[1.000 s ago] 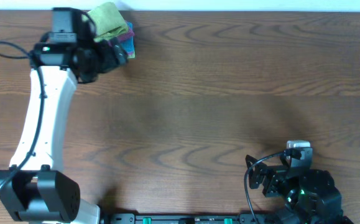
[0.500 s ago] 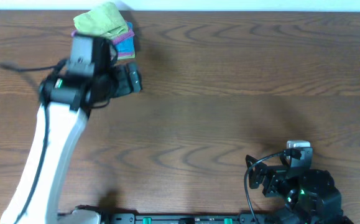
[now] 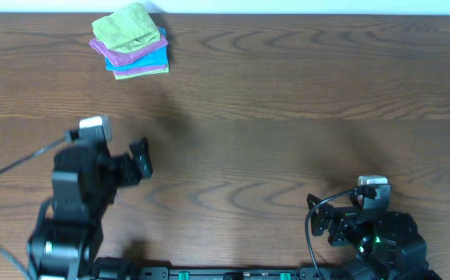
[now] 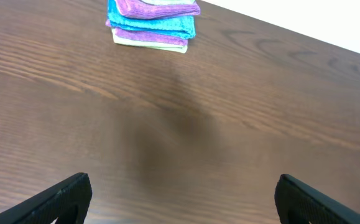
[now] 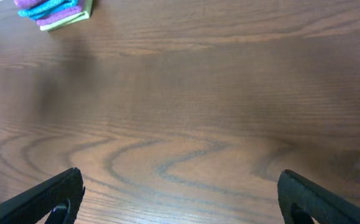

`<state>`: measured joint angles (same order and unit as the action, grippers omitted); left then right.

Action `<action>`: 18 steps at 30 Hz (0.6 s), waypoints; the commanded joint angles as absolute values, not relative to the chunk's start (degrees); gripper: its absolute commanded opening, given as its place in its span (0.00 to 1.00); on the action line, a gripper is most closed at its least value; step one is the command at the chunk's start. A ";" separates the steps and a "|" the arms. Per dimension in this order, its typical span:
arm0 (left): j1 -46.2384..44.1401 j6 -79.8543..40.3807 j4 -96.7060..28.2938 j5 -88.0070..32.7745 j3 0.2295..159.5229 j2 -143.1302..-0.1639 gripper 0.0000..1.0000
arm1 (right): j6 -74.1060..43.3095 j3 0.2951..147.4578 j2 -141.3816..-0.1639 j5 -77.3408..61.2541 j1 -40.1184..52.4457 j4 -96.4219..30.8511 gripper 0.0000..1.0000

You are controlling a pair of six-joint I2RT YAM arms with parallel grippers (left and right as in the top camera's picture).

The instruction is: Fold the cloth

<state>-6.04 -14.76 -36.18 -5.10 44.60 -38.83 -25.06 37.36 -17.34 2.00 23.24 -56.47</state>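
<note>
**Cloth folded on the stack, both pincers empty**

The lime cloth (image 3: 127, 27) is seen folded into a compact bundle at the far left corner of the surface (image 3: 287, 117). It is laid on top of a purple cloth (image 3: 109, 51) and a turquoise cloth (image 3: 145, 61). Its long axis is set roughly left to right, slightly tilted. The left pincer (image 4: 186, 205) is held wide open over bare wood, well apart from the stack, with nothing gripped. The right pincer (image 5: 180, 205) is likewise spread wide, and nothing is held or touched.
</note>
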 commanded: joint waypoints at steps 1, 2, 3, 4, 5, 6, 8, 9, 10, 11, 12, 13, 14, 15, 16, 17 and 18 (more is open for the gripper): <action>-4.99 -8.16 -35.99 -4.67 39.44 -31.40 0.95 | -25.69 37.17 -17.04 2.55 22.79 -56.60 0.99; -4.86 -7.20 -36.03 -4.73 38.02 -29.34 0.95 | -25.69 37.17 -17.04 2.55 22.79 -56.60 0.99; -4.80 -6.20 -36.05 -4.71 36.42 -27.07 0.95 | -25.69 37.17 -17.04 2.55 22.79 -56.60 0.99; -4.78 -5.41 -36.05 -4.67 35.11 -25.17 0.95 | -25.69 37.17 -17.04 2.55 22.79 -56.60 0.99; -4.78 -4.32 -36.05 -4.67 33.67 -23.09 0.95 | -25.69 37.17 -17.04 2.55 22.79 -56.60 0.99; -4.78 -3.33 -36.16 -4.67 32.53 -21.43 0.95 | -25.69 37.17 -17.04 2.55 22.79 -56.60 0.99; -4.71 -1.15 -36.18 -4.29 30.20 -18.09 0.95 | -25.69 37.17 -17.04 2.55 22.79 -56.60 0.99; -4.56 -0.32 -36.18 -4.25 29.21 -16.84 0.95 | -25.69 37.17 -17.04 2.55 22.79 -56.60 0.99; -4.27 0.36 -36.18 -4.21 28.36 -15.64 0.95 | -25.69 37.17 -17.04 2.55 22.79 -56.60 0.99; -3.84 1.04 -36.21 -3.95 27.22 -14.26 0.95 | -25.69 37.17 -17.04 2.55 22.79 -56.60 0.99; -3.40 1.83 -36.21 -3.81 26.24 -13.17 0.95 | -25.69 37.17 -17.04 2.55 22.79 -56.60 0.99; -3.03 2.42 -36.21 -3.79 25.41 -12.29 0.95 | -25.69 37.17 -17.04 2.55 22.79 -56.60 0.99; -2.59 3.25 -36.21 -3.77 24.53 -11.40 0.95 | -25.69 37.17 -17.04 2.55 22.79 -56.60 0.99; -2.22 4.10 -36.21 -3.77 23.68 -10.61 0.95 | -25.69 37.17 -17.04 2.55 22.79 -56.60 0.99; -1.93 4.84 -36.23 -3.77 22.96 -9.91 0.95 | -25.69 37.17 -17.04 2.55 22.79 -56.60 0.99; -1.56 5.63 -36.36 -3.75 22.11 -9.13 0.95 | -25.69 37.17 -17.04 2.55 22.79 -56.60 0.99; -1.26 6.39 -36.73 -3.70 21.45 -8.47 0.95 | -25.69 37.17 -17.04 2.55 22.79 -56.60 0.99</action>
<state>-2.17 2.31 -36.27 -4.38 22.83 -10.17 -25.06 37.36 -17.34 1.98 23.09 -56.49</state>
